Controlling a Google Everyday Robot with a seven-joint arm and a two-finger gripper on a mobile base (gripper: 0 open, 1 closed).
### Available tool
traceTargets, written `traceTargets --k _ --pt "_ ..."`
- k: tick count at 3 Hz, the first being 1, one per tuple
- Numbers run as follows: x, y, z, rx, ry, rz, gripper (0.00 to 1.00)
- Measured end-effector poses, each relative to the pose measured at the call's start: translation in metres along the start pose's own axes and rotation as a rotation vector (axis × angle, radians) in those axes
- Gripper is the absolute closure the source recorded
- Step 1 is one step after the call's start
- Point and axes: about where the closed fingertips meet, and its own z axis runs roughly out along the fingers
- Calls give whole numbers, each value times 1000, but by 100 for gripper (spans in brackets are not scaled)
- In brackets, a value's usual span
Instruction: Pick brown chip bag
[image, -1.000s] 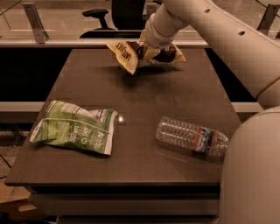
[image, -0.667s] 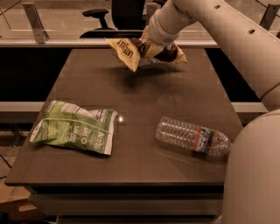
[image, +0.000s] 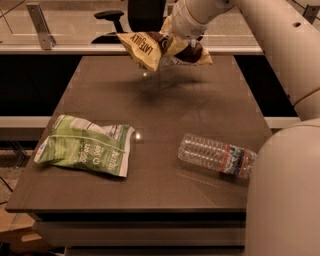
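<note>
The brown chip bag (image: 159, 49), dark brown with tan-yellow ends, hangs crumpled in the air above the far part of the table (image: 150, 110). My gripper (image: 170, 41) is shut on its middle and holds it clear of the tabletop. My white arm reaches in from the right and hides the right front corner of the table.
A green-and-white snack bag (image: 87, 145) lies at the left front of the table. A clear plastic water bottle (image: 217, 155) lies on its side at the right front. A black office chair (image: 127, 17) and a white ledge stand behind the table.
My gripper has lifted the brown chip bag higher off the far part of the table. The green bag and the bottle have not moved.
</note>
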Motion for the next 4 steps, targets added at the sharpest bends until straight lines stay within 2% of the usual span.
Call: traceTargets --k 2,4 --pt "-21 -7 -42 3 -120 50 100" --pt "-42 -9 -85 14 -119 75 100"
